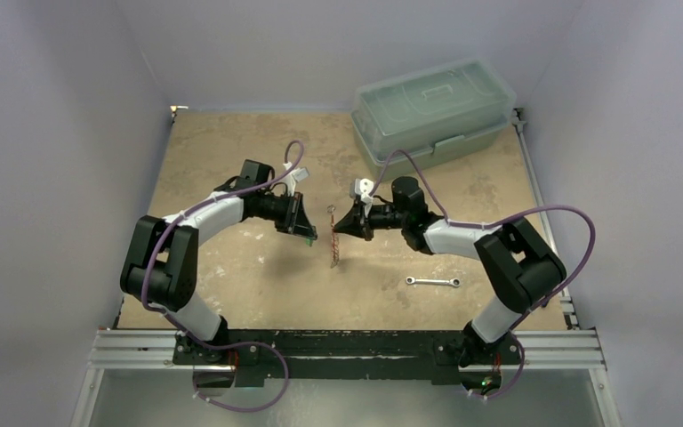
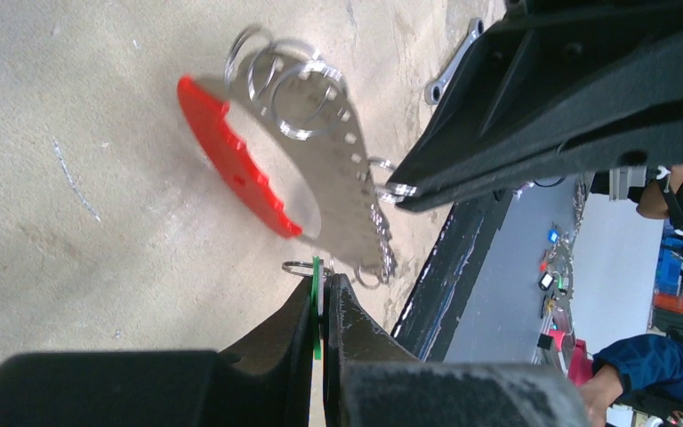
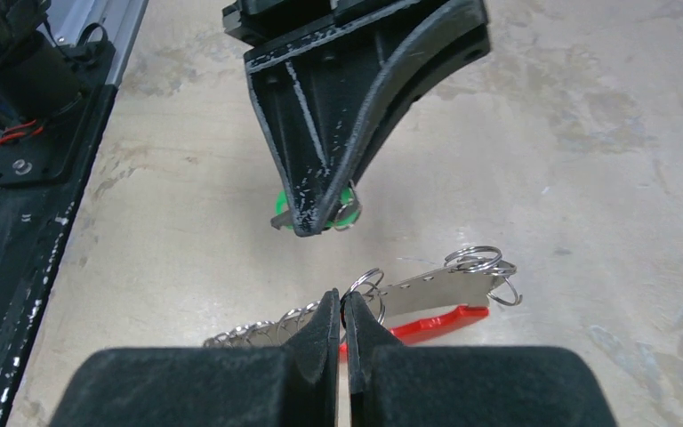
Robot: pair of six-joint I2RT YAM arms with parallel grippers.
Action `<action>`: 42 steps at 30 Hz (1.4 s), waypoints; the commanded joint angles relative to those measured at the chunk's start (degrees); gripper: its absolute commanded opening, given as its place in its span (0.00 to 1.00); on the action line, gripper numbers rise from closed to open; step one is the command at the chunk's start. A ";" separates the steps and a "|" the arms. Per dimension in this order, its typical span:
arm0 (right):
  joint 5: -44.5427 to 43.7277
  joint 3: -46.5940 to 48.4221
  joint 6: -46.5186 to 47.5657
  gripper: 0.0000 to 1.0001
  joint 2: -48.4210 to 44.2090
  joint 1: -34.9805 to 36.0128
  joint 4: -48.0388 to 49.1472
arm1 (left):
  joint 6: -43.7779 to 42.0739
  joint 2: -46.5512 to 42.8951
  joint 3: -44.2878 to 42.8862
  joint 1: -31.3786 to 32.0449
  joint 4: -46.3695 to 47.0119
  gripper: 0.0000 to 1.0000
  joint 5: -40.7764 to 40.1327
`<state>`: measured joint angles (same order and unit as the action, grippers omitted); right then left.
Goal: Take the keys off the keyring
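over the middle of the table (image 1: 231, 267) the two arms are brought nose to nose. the left gripper (image 1: 301, 222) is seen clenched on the green-headed key (image 2: 317, 298), its green edge pinched flat between the black fingers (image 2: 295, 325). from the right wrist view the same key (image 3: 279, 205) is shown poking out behind the left gripper's tip, and a clear gap is seen between it and the keyring (image 3: 440, 289).

the right gripper (image 3: 342, 304) is closed tight too, and the keyring is gripped by it at one of the small rings (image 3: 366, 280) on its edge. from above, the keyring (image 1: 333, 240) is seen edge-on as a thin line between the two grippers, just below the right one; whether its lower end is touching the table cannot be told. its red section (image 2: 231, 156) is turned towards the table, with the pale perforated band (image 2: 338, 169) above it. a cluster of split rings (image 2: 289, 89) is gathered at one end. the other keys cannot be picked out clearly among the rings.

a slim silver wrench (image 1: 433, 282) is left lying on the table near the right arm, and a pale green lidded box (image 1: 434, 111) is parked at the far right corner.
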<state>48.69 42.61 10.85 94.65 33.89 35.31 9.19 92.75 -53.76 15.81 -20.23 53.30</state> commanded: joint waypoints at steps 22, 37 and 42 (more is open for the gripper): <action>-7.33 10.91 7.01 0.00 6.77 4.42 -16.41 | 0.14 -1.66 -0.87 -4.51 1.41 0.00 -1.85; -6.00 15.75 9.61 0.48 7.23 6.04 -27.84 | -0.87 -2.37 -0.65 -6.57 0.75 0.00 -3.63; -5.91 15.09 10.46 0.55 5.31 4.79 -29.97 | -4.53 -2.22 -1.62 -6.54 -2.48 0.00 -5.75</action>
<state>41.74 56.55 19.62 103.33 39.81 7.68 8.19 92.23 -53.78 9.69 -20.88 48.97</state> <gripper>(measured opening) 0.516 0.029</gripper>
